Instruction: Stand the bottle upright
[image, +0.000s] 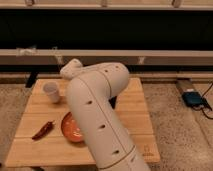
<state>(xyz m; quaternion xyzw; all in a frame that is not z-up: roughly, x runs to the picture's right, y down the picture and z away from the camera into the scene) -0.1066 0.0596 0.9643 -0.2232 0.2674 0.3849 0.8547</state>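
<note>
- The robot's white arm (95, 115) rises from the bottom edge of the view, bends over the middle of the wooden worktop (135, 120), and ends in a rounded joint toward the back left.
- The end effector is hidden behind the arm's thick links, somewhere over the back middle of the worktop. It stands wide open; whether it holds anything cannot be told.
- The bottle does not show. The arm covers the centre of the worktop, so its place and pose cannot be told.
- A white cup (51, 92) stands upright near the back left corner, just left of the arm.
- An orange bowl (70, 131) sits on the front half, partly covered by the arm.
- A red chili pepper (43, 130) lies just left of the bowl, apart from it.
- A blue device (192, 98) with cables rests on the speckled floor (180, 140) to the right.
</note>
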